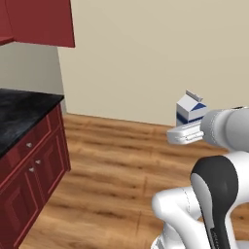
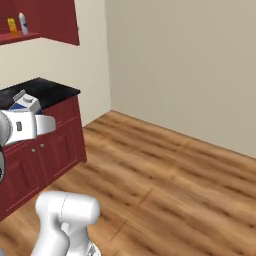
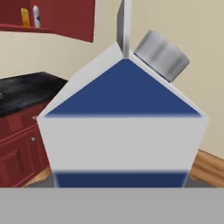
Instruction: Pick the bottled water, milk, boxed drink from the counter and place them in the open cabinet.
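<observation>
Gripper (image 1: pixel 187 130) is carrying the milk (image 1: pixel 190 108) upright in the air, well clear of the counter (image 2: pixel 47 90); fingers part-open, clamped on the carton's lower body. It is looking light and stiff, with smooth sides likely slippery, so the low flat walls seem the safest hold. Boxed drink (image 2: pixel 11 25) and bottled water (image 2: pixel 23 23) are standing in the open cabinet (image 2: pixel 22 37).

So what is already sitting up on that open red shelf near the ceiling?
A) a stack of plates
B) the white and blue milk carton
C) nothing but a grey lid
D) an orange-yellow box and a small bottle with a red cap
D: the boxed drink and the bottled water stand side by side in the open cabinet, while the milk is out at the gripper, away from the shelf.
</observation>
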